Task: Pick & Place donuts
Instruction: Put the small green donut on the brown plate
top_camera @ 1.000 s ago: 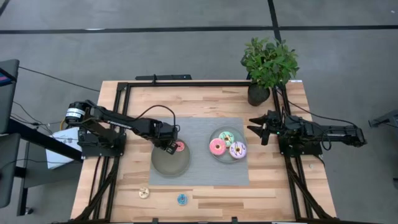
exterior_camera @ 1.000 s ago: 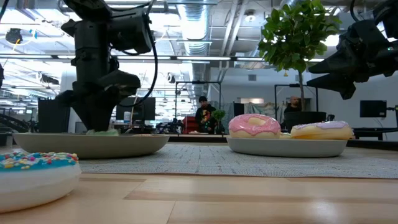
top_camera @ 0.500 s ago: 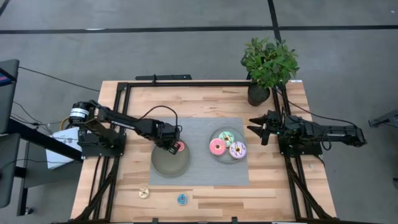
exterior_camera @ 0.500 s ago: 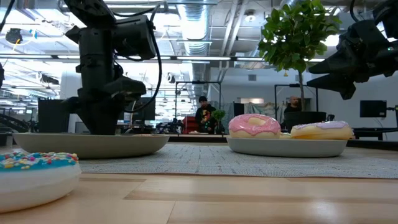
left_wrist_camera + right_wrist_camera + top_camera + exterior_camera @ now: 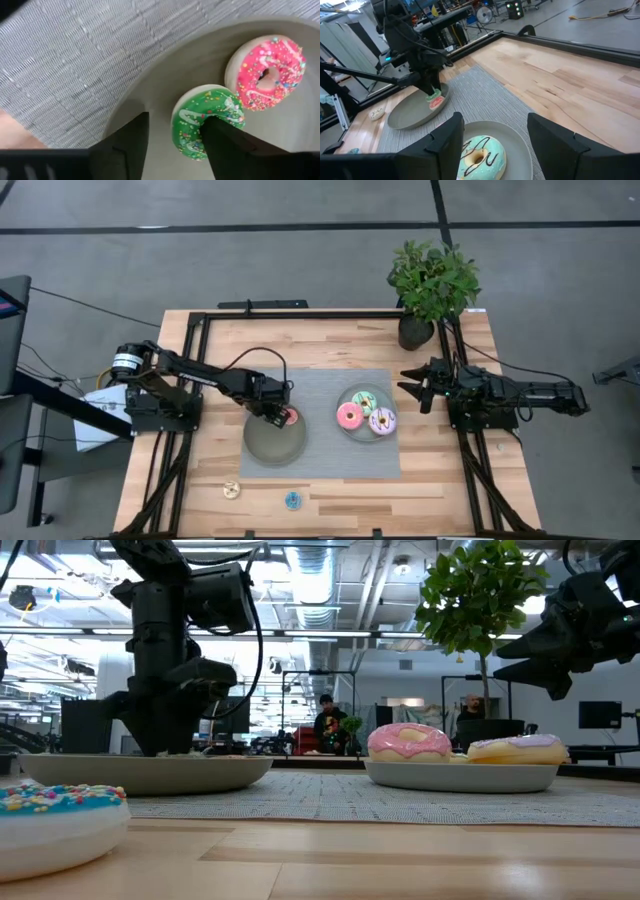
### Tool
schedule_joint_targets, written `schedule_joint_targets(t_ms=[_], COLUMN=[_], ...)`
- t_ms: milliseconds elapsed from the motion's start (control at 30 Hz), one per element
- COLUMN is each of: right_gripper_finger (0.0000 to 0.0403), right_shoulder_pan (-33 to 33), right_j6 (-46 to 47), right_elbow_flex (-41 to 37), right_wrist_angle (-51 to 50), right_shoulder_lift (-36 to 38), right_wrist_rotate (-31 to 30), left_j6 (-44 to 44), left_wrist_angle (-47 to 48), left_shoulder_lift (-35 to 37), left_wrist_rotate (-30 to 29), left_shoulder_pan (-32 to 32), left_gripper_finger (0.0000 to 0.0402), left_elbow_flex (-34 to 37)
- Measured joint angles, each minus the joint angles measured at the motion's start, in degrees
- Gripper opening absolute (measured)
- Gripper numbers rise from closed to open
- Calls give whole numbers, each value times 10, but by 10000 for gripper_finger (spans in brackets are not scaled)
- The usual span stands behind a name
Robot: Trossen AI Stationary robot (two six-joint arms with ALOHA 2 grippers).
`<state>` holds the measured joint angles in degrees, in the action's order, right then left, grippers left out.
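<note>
In the left wrist view a tiny green donut (image 5: 207, 120) lies in the left grey-green plate (image 5: 150, 75), edge to edge with a tiny red donut (image 5: 265, 72). My left gripper (image 5: 280, 416) stands open over them, pointing down, with the green donut by one finger. Pink (image 5: 349, 416), green-white (image 5: 364, 399) and white-purple (image 5: 382, 421) donuts lie on the right plate (image 5: 367, 438). A cream donut (image 5: 231, 489) and a blue one (image 5: 292, 500) sit on the wood near the front edge. My right gripper (image 5: 405, 385) waits open at the right. My left gripper has one finger (image 5: 225, 145) standing over the green donut's near side (image 5: 197, 142), coming from above. That finger hides the spot, so I cannot tell whether it touches. The other finger stands clear on the plate's floor side. The donut rests on the plate.
A grey woven mat (image 5: 320, 385) lies under both plates. A potted plant (image 5: 432, 285) stands at the far right corner. Dark frame rails run along the table's left, right and far sides. Bare wood lies in front of the mat.
My left gripper has opened its fingers over the left plate and let go of the green donut, which now lies in the plate beside the red one. The gripper has stayed over the same spot.
</note>
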<state>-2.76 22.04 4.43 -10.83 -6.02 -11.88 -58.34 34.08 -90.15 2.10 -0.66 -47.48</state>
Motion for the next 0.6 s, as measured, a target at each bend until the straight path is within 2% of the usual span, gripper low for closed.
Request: schedule_joint_targets(t_ms=[233, 333, 600], right_gripper_finger=[209, 209, 209], right_shoulder_pan=[0, 0, 0], right_j6=[0, 0, 0], right_elbow_flex=[0, 0, 0], right_wrist_angle=[0, 0, 0], right_shoulder_lift=[0, 0, 0], right_wrist_rotate=[0, 0, 0], left_j6=[49, 54, 51], left_wrist_angle=[45, 52, 81], left_shoulder_lift=[0, 1, 1], left_wrist_rotate=[-17, -39, -34], left_shoulder_pan=[-12, -12, -10], left_gripper_finger=[199, 201, 193], left_elbow_flex=[-44, -53, -53])
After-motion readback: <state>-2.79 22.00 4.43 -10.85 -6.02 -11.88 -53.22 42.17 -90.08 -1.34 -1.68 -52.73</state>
